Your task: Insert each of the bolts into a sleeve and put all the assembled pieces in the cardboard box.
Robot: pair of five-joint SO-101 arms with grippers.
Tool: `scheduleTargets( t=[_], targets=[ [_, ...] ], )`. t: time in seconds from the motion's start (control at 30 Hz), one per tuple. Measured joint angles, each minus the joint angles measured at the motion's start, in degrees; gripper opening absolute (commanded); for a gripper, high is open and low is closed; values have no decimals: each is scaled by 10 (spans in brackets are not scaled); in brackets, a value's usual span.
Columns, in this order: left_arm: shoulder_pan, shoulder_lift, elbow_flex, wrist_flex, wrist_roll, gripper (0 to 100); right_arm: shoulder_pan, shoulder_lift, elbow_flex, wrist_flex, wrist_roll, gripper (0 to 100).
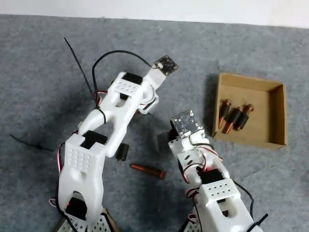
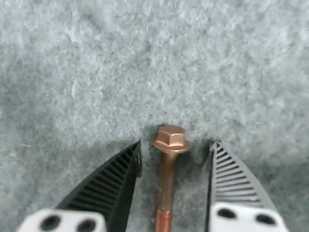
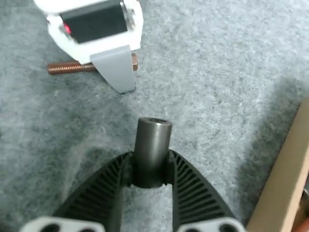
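1. Though the left claw (image 2: 176,144) is spread wide, it straddles a copper bolt (image 2: 168,179), with one finger on each side of the shank. As far as I can see, neither finger touches it.
2. That bolt lies flat on the grey desk (image 2: 145,58). Its long axis runs straight out along the claw's own line, and its hex head sits at the far end, about level with the fingertips. To my eye the next move needs only a plain squeeze across the shank, with no turning of the wrist.
3. The right claw (image 3: 150,160) is pinching a dark sleeve (image 3: 153,137) by its near end, and the open bore points away from the claw.
4. Seen from above, a second bolt (image 1: 147,170) and a spare sleeve (image 1: 122,151) lie near each other on the desk between the two arms.
5. The cardboard box (image 1: 278,113) sits on the right arm's side, nearer that arm than the left one. Three assembled pieces (image 1: 235,117) are lying in it.
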Motion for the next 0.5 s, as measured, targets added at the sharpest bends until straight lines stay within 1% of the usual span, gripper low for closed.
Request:
scheduleTargets(
  t=[0.13, 0.3, 0.5],
  targets=[
    [0, -2, -5, 14, -2, 210, 0, 0, 0, 0, 0, 5],
    [-4, 8, -36, 57, -3, 210, 0, 0, 0, 0, 0, 5],
    [-8, 8, -38, 71, -3, 210, 0, 0, 0, 0, 0, 5]
  ],
)
